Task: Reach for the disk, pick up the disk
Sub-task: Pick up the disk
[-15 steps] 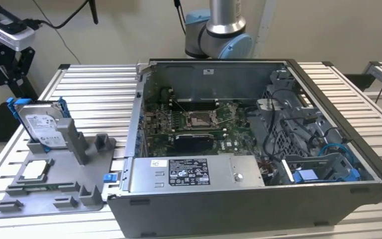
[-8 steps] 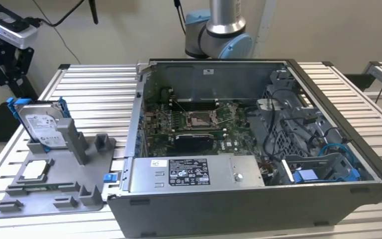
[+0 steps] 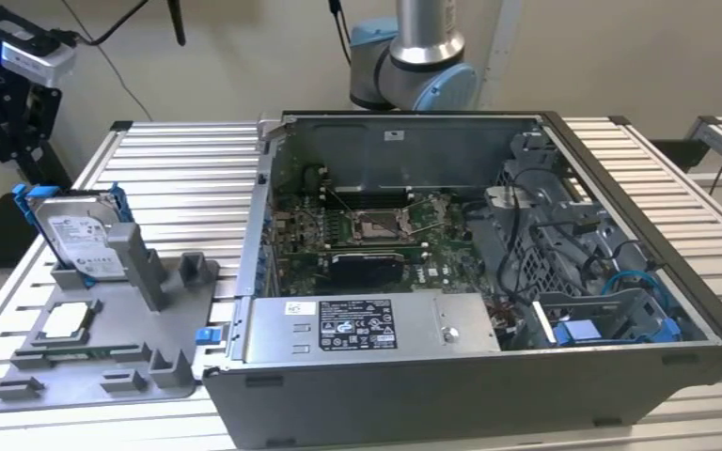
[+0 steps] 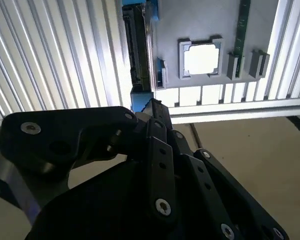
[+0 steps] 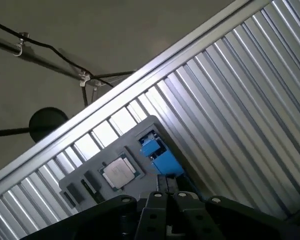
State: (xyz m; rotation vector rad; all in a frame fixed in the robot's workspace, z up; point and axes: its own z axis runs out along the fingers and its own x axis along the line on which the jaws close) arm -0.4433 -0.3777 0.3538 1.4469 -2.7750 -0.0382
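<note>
Centre the gripper [image 4: 153, 111] over the disk [image 3: 79, 235], standing upright in the grey holder [image 3: 98, 371] at middle left of the exterior view; descend straight, avoiding a tilt. The gripper is closed.

Disk [image 3: 82, 235], PSU [image 3: 374, 324] labels: print unreadable.

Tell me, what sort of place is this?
Probably a robotics lab bench: a robot arm stands behind an open computer case on a slatted metal table, with a disk held in a grey fixture.
</note>
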